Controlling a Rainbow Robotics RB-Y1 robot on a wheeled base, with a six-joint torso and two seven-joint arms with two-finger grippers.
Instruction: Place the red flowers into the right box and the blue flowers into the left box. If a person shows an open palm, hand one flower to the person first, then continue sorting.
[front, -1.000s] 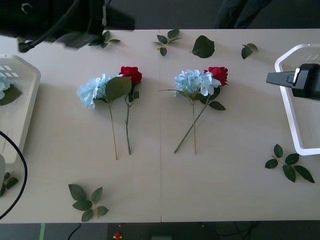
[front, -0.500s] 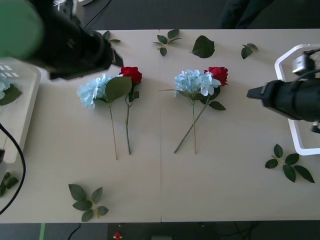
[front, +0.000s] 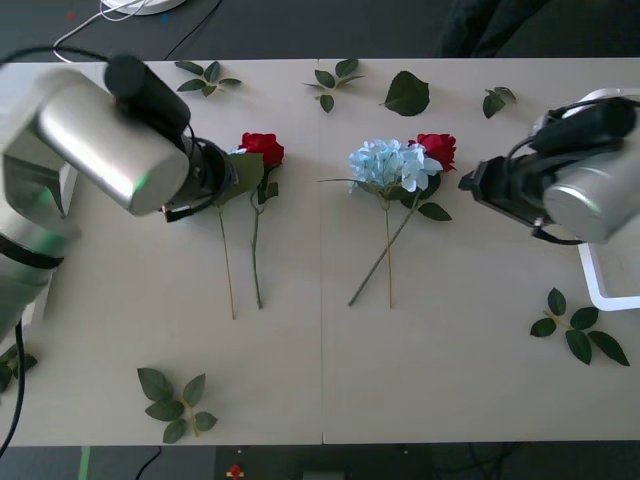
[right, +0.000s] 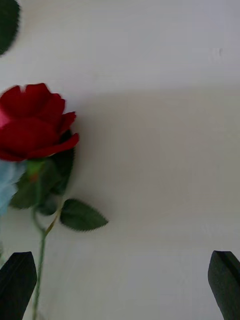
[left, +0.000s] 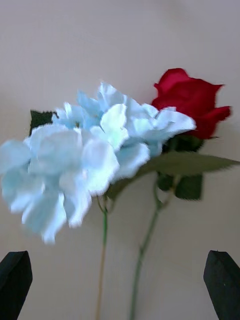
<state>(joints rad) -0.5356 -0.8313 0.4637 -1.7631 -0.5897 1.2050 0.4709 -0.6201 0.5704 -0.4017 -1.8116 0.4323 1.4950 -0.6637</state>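
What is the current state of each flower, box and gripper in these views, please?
Left gripper: open, above the left blue flower.
Right gripper: open, beside the right rose.
Left rose: lying on the table, unheld.
Right blue flower: lying flat, its stem crossing the right rose's.
Right box: on the table's right edge, contents hidden.

In the front view the left arm (front: 110, 150) covers the head of the left-hand blue flower (front: 225, 262), leaving only its stem and one leaf. The right arm (front: 575, 185) hides most of the right box (front: 605, 295), which the frame edge also cuts. The left box (front: 65, 185) is a sliver behind the left arm.
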